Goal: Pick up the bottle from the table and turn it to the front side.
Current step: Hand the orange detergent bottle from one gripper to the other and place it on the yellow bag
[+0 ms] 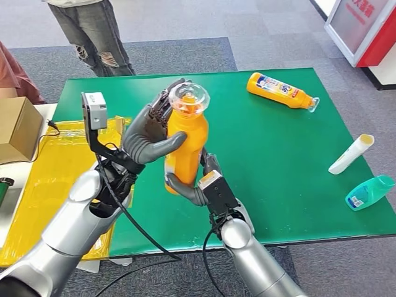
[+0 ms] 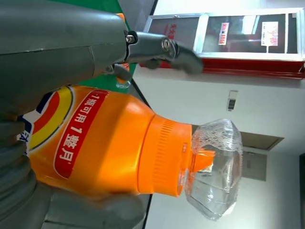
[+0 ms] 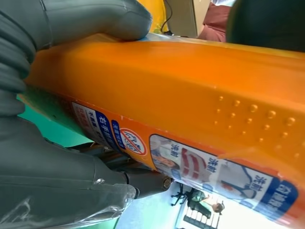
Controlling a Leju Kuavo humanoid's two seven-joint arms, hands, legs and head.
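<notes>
While both silver arms rise from the lower edge of the head view, the orange bottle [image 1: 187, 145] stands upright in mid-air at the centre of the frame, above the green tabletop [image 1: 280, 161]. The left robot hand [image 1: 151, 136] wraps the bottle's upper body from the left, its thick grey thumb lying across the front and its darker fingers curled behind the neck. The right robot hand [image 1: 193, 185] clamps the bottle's lower part from below, just right of centre. Its clear domed cap [image 1: 189, 99] points up. From the left wrist, a red label with white characters [image 2: 77, 133] shows on the bottle's side.

A second orange bottle [image 1: 280, 91] lies on its side at upper right. A white tube [image 1: 351, 154] and a teal bottle [image 1: 370, 192] lie near the right edge. A yellow bag [image 1: 51, 179] lies at left, beside a cardboard box [image 1: 18, 127].
</notes>
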